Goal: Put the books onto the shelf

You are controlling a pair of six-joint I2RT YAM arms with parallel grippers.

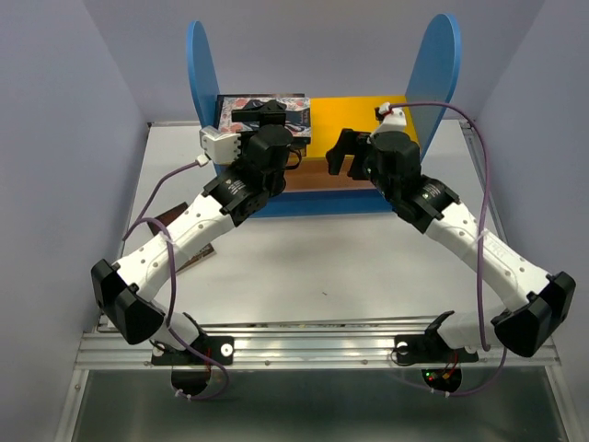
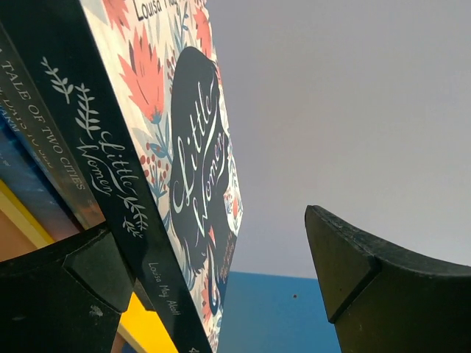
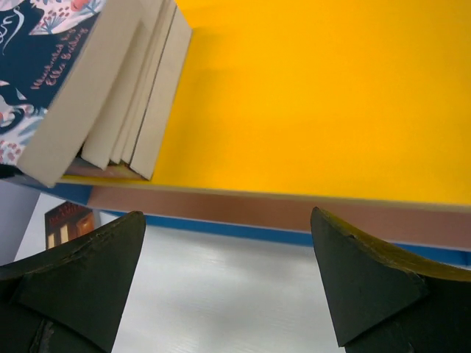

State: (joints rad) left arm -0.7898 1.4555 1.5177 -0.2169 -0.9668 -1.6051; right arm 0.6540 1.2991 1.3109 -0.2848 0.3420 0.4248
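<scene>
Left gripper point(image 2: 210, 235) is being held open beside the books point(image 3: 110, 103), which are being supported in a stack on the smooth yellow board point(image 3: 331, 95) of the shelf point(image 1: 331, 204), at its left end. Right gripper point(image 3: 228, 217) is being held open, empty. Pale page edges and round-topped blue panels point(image 1: 201, 64) are being noted.

The books point(image 1: 299, 112) lie on the shelf point(image 1: 437, 69) (left end).
</scene>
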